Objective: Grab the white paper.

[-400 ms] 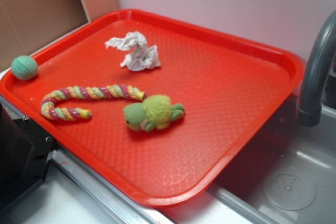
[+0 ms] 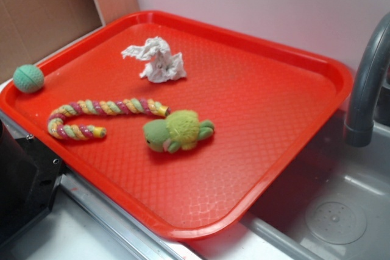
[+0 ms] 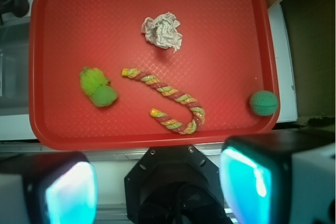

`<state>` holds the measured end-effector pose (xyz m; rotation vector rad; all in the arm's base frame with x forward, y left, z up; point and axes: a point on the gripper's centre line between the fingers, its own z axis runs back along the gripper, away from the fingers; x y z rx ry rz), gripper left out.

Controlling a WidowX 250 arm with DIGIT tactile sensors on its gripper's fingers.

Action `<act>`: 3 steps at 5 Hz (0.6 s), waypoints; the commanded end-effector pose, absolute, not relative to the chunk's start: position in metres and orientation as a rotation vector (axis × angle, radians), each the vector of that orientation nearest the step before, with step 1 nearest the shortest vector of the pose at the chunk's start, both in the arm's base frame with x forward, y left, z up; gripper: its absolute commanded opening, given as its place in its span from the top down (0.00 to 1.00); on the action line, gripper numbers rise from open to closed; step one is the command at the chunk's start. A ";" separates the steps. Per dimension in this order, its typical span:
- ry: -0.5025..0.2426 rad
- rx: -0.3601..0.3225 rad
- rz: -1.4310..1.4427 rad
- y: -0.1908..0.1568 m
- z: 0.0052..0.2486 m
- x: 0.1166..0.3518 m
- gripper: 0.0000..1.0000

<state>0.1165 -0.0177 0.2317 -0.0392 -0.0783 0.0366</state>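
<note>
Hand (image 3: 157, 187) high above tray, two fingers (image 3: 71, 192) spread wide, holding nothing. Below: one red plastic tray (image 3: 220, 19), rectangular, rounded corners, waffle-textured floor. On tray, four items, one of each: white paper (image 3: 163, 31), crumpled wad with pointed twists, toward far side, apart from the rest; braided rope toy (image 3: 170, 100), hook-shaped, striped pink, yellow and green; green plush toy (image 3: 97, 87), fuzzy; green ball (image 3: 263, 103), ribbed, at rim.
</note>
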 end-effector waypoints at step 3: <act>-0.139 -0.028 0.511 0.008 0.091 0.264 0.00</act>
